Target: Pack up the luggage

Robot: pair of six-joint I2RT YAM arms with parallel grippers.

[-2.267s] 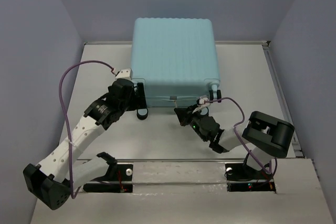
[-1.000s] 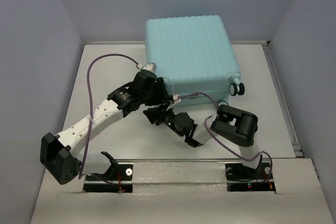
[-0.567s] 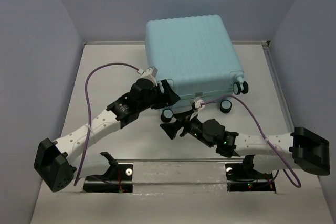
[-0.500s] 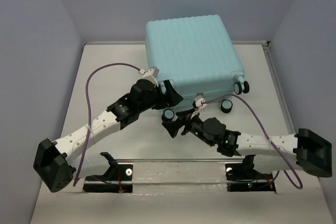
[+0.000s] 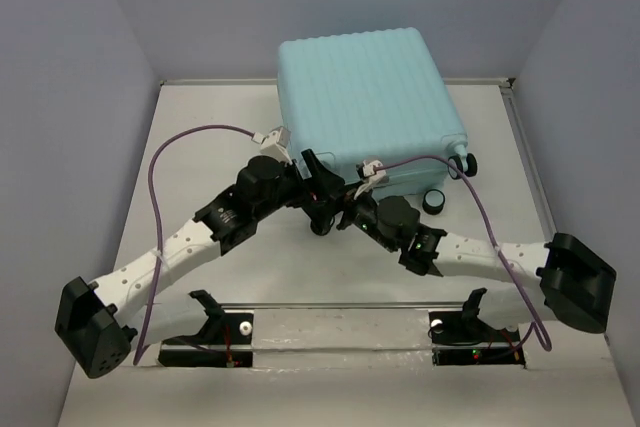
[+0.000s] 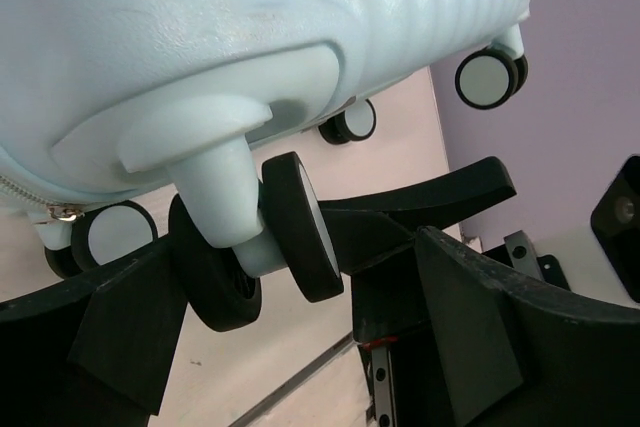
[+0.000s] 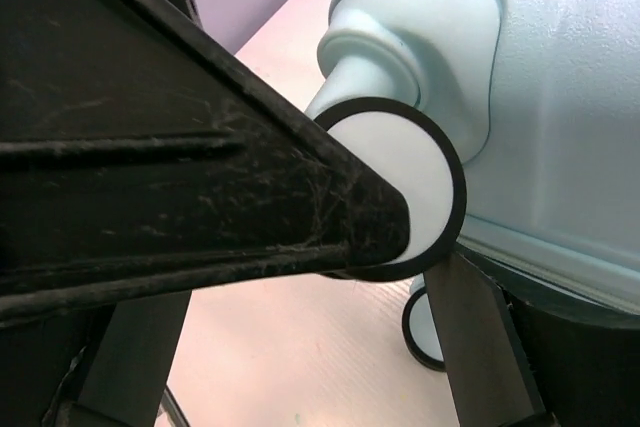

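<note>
The luggage (image 5: 365,97) is a closed pale aqua ribbed suitcase lying flat at the back of the table, turned a little counterclockwise. Both grippers meet at its near-left corner. My left gripper (image 5: 315,179) (image 6: 290,282) stands open, its fingers (image 6: 470,327) wide on either side of a black-and-white twin caster (image 6: 290,227). My right gripper (image 5: 332,212) (image 7: 425,252) is open too. One of my left gripper's fingers (image 7: 200,167) lies across the same caster's white face (image 7: 405,172). Nothing is held.
Two more casters (image 5: 434,201) (image 5: 468,162) stick out at the suitcase's near-right side. A raised rim (image 5: 520,127) runs along the table's right edge, and a metal rail (image 5: 340,315) with the arm bases crosses the front. Purple walls close in on three sides.
The right gripper has opened wide and the left has closed in on the near-left corner caster. The right arm has swung out and stretched to the right, and the suitcase has turned slightly.
</note>
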